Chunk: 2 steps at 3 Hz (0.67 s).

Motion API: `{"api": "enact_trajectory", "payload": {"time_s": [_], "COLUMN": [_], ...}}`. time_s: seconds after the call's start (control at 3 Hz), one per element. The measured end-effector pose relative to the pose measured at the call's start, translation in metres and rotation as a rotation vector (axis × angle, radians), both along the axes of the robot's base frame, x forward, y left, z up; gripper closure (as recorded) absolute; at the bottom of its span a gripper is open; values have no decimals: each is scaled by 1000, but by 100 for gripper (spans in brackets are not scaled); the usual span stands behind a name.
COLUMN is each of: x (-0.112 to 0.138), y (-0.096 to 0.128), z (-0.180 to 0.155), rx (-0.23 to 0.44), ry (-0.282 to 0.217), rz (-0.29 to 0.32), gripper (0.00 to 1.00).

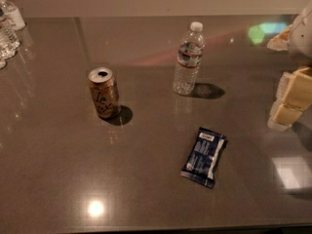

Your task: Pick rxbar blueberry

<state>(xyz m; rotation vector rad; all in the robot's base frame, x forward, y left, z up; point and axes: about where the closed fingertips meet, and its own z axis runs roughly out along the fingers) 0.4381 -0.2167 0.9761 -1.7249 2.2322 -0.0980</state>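
The rxbar blueberry [204,156] is a flat dark blue wrapper with white text. It lies on the grey table [58,169], right of centre and towards the front edge. My gripper [288,103] is at the right edge of the view, with pale yellowish pads, well to the right of the bar and farther back. It is apart from the bar and holds nothing that I can see.
A gold soda can [104,92] stands upright left of centre. A clear water bottle [188,58] stands behind the bar. More bottles [7,28] stand at the far left corner. The table's front edge runs along the bottom.
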Motion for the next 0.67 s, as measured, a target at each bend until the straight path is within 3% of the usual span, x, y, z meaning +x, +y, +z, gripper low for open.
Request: {"api": "enact_trajectory", "payload": {"time_s": [0.67], "x": [0], "y": [0], "z": [0], "rx": [0], "ry": [0], "rz": [3], "gripper": [0]}}
